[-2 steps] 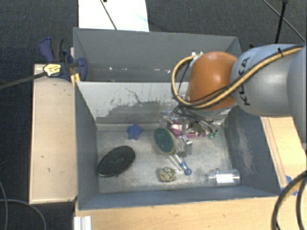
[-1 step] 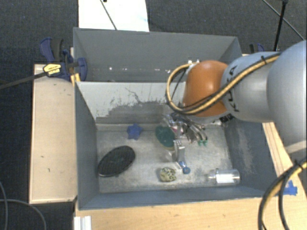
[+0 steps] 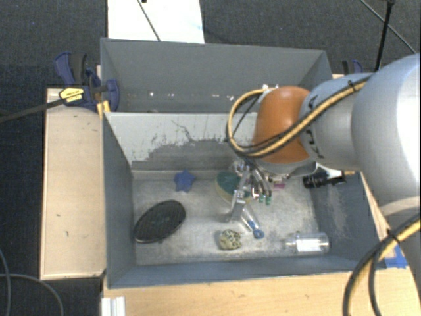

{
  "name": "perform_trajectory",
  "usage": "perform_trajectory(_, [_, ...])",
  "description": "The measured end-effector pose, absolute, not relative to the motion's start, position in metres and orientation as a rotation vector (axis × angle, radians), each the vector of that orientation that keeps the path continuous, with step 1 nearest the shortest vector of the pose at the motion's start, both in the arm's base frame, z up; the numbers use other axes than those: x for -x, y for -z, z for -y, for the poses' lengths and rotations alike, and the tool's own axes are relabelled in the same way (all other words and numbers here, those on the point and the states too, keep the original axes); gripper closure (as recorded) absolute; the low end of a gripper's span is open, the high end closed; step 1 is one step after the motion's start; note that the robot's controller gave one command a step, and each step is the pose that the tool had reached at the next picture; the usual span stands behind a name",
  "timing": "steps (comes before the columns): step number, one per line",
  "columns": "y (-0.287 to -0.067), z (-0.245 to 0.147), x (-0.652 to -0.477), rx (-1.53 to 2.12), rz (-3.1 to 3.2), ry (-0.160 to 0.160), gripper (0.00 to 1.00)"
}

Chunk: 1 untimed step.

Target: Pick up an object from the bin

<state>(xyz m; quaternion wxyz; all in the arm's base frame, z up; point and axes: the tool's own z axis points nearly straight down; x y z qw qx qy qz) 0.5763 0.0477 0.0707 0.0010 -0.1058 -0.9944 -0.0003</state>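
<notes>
Flanking the claw [image 3: 241, 209]: black disc [image 3: 158, 220], speckled stone [image 3: 229, 239], clear tube [image 3: 306, 243]. Blue-tipped stick [image 3: 252, 228] lay just beneath it; claw's state could not be told.

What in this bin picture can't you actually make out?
Teal thing at the back, camera view: the hand covers most of it, so its kind is unclear.
Blue-tipped stick: its upper end runs under the hand; whether it is gripped is hidden.
Small blue piece near the back wall: too small to name.
Right back corner of the bin: hidden by the arm.
</notes>
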Motion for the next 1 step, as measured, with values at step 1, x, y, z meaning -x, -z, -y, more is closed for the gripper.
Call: perform_trajectory(1, [-0.0704,-0.0476,-0.5760,0.327,3.122,0.000,1.00])
